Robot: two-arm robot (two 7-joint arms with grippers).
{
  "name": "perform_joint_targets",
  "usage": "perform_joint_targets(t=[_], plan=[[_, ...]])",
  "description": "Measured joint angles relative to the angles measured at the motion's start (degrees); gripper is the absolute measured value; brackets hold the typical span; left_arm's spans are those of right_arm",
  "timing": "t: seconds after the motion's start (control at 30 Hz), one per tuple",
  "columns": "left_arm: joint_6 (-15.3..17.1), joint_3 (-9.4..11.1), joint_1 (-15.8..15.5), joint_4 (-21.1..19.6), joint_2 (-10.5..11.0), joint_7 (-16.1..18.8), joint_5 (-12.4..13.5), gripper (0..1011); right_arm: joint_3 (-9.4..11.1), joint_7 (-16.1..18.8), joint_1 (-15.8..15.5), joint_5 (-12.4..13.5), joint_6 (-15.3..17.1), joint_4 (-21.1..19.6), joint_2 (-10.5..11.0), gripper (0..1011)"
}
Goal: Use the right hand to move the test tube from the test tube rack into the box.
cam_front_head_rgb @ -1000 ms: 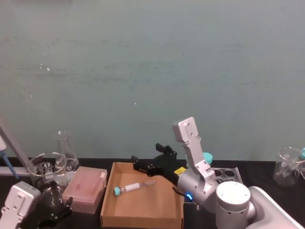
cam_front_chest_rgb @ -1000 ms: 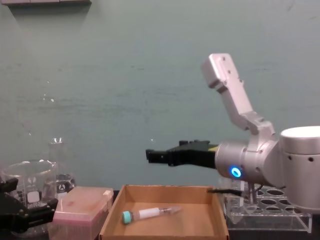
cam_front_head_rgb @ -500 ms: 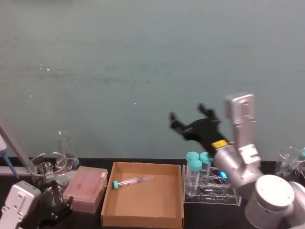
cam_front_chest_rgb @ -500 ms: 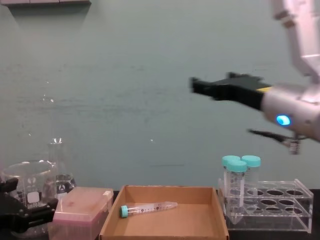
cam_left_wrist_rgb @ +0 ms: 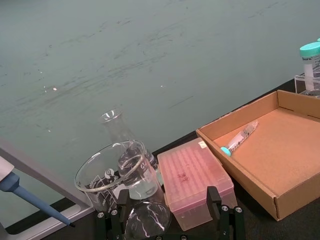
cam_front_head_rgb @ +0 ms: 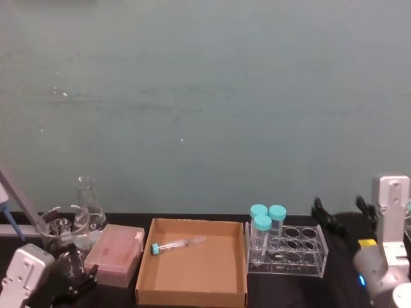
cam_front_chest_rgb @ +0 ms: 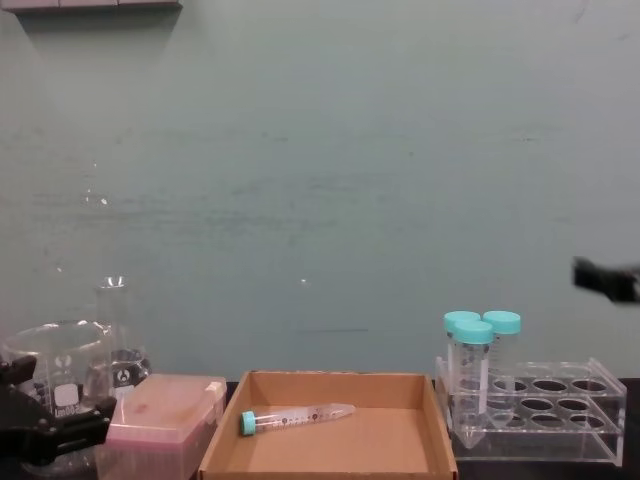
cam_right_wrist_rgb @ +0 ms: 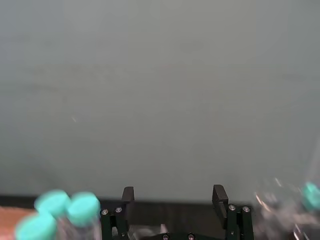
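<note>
right hand [cam_front_head_rgb: 340, 212] open and empty at far right; left gripper [cam_left_wrist_rgb: 170, 212] low, open

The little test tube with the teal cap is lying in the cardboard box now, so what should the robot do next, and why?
Probably just park the right arm. The test tube lies flat inside the box, apart from the test tube rack. The right end effector is open and empty, beside the rack's right end, so likely nothing is left to carry.

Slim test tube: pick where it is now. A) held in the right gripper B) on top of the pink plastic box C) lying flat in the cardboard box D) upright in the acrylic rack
C: the slim test tube lies on its side on the floor of the cardboard box, apart from the open right gripper.
</note>
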Motion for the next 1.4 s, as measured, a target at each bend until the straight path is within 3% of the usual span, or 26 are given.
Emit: perform_joint_targets(t=[0.3,0.4,1.4], plan=[[0.0,0.0,0.0,0.0,0.0,0.0,0.0,1000,2.0,0.0,-2.1,-0.4,2.8,1.0,-0.3,1002],[0.0,0.0,0.0,0.0,0.0,0.0,0.0,1000,2.1,1.1,-2.1,-0.4,2.8,1.2,-0.3,1002],[0.0,0.0,0.0,0.0,0.0,0.0,0.0,1000,2.1,0.5,-2.2,-0.4,2.8,1.0,-0.2,1002]])
